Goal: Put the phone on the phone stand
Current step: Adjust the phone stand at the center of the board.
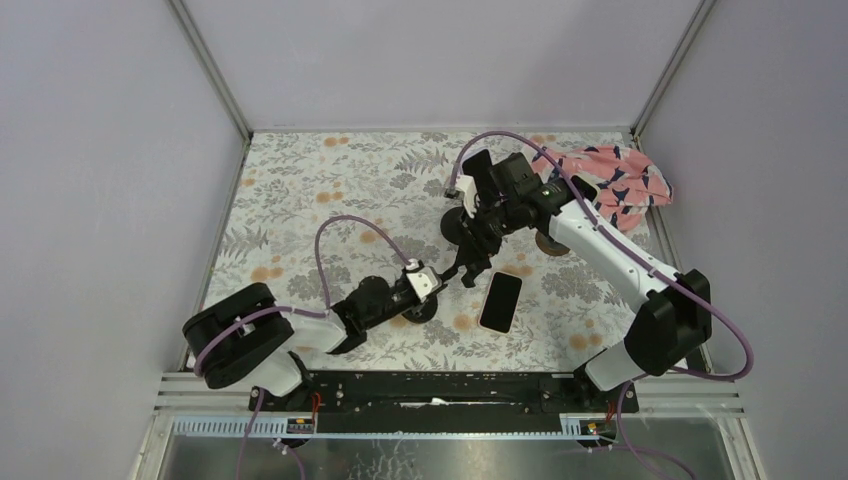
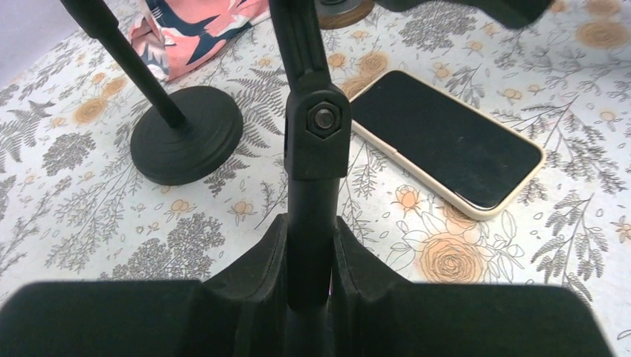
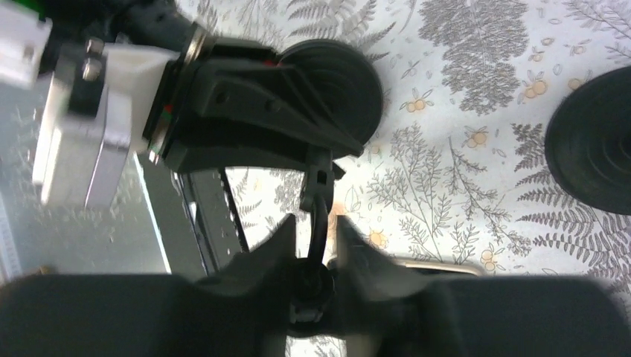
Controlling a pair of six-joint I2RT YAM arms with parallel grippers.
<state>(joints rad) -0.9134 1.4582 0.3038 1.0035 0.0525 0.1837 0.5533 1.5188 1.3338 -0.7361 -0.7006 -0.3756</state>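
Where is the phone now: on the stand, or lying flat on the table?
Flat on the table, screen up. The phone lies on the floral cover, not on the phone stand, whose arm rises beside it.

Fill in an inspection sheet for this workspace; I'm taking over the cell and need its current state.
Surface: floral table cover, flat, no spills seen.
Job's things: phone lies flat, screen up, not on the stand. The phone stand has its hinged arm held above the table, and a black round base with a rod stands nearby.
Clutter: pink patterned cloth in the far right corner; brown round object partly hidden under the right arm.
Grippers: left pincer shut on the phone stand's arm. The right pincer straddles a thin black rod, grip unclear.
Cables: purple cables loop along both arms.
Surroundings: grey enclosure walls.
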